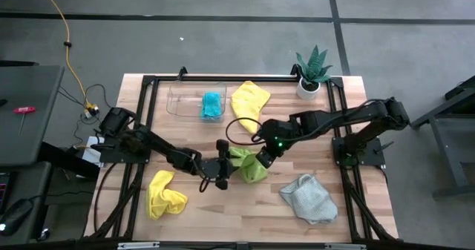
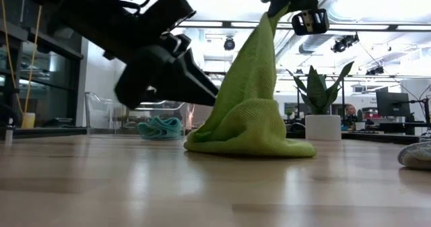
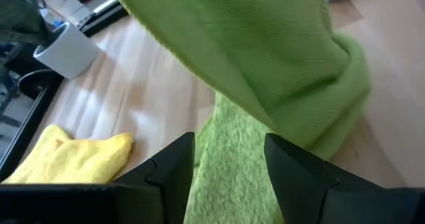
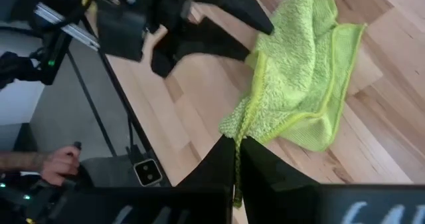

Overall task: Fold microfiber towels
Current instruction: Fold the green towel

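Two tools are working on one lime green towel (image 1: 249, 165) near the middle of the counter (image 1: 245, 220). The right tool (image 1: 262, 159) is shut tight on a corner of that towel and holds it up high, so the cloth hangs down like a little tent with its bottom bunched on the wood. Its long way runs up and down right now, from the pinched corner to the heap below.

The left tool (image 1: 220, 174) sits just beside the towel, at about 9 o'clock from it. Its two fingers are spread apart, and the lower part of the green cloth lies between them. It is not squeezing anything yet, as far as I can see. I think the next move depends on this: the left tool is close to the low part of the towel, so it is the one that could catch a second corner there.

Five towels are out in all. One yellow towel (image 1: 165, 194) is at 8 o'clock on the counter. A second yellow towel (image 1: 249, 102) is at 12 o'clock. One teal-blue towel (image 1: 211, 105) lies in the clear tray (image 1: 182, 98) at 11 o'clock. One light grey towel (image 1: 308, 199) is at 5 o'clock. One potted plant (image 1: 312, 72) stands at 1 o'clock.
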Controlling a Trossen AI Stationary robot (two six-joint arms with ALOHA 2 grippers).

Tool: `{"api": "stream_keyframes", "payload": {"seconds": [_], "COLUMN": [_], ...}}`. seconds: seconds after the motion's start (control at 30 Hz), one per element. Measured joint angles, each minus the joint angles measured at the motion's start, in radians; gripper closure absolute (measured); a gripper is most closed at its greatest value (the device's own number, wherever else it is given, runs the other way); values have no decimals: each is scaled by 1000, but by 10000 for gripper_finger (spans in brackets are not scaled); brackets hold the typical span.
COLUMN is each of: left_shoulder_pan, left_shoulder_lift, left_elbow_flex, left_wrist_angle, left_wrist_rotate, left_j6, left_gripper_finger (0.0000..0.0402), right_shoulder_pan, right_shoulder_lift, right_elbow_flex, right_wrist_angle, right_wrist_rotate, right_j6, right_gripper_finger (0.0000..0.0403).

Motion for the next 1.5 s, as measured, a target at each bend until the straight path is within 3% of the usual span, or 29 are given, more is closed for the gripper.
{"api": "stream_keyframes", "payload": {"seconds": [0.27, 0.47, 0.67, 1.33, 1.5], "left_shoulder_pan": [-27, -49, -36, 23, 32], "left_shoulder_lift": [39, 10, 6, 63, 63], "left_elbow_flex": [9, 10, 9, 9, 9], "left_wrist_angle": [47, 50, 32, 79, 52], "left_wrist_rotate": [5, -38, 49, 126, 101], "left_j6": [-50, -186, -293, -304, -334], "left_gripper_finger": [229, 229, 229, 229, 229], "right_shoulder_pan": [-14, -30, -40, -46, -57], "right_shoulder_lift": [0, 0, 0, 1, 1], "right_elbow_flex": [0, 0, 0, 0, 0], "right_wrist_angle": [8, 7, 4, 45, 65], "right_wrist_rotate": [8, 10, 10, 11, 5], "right_j6": [0, 7, 7, 18, 53], "right_gripper_finger": [403, 403, 403, 403, 403]}}
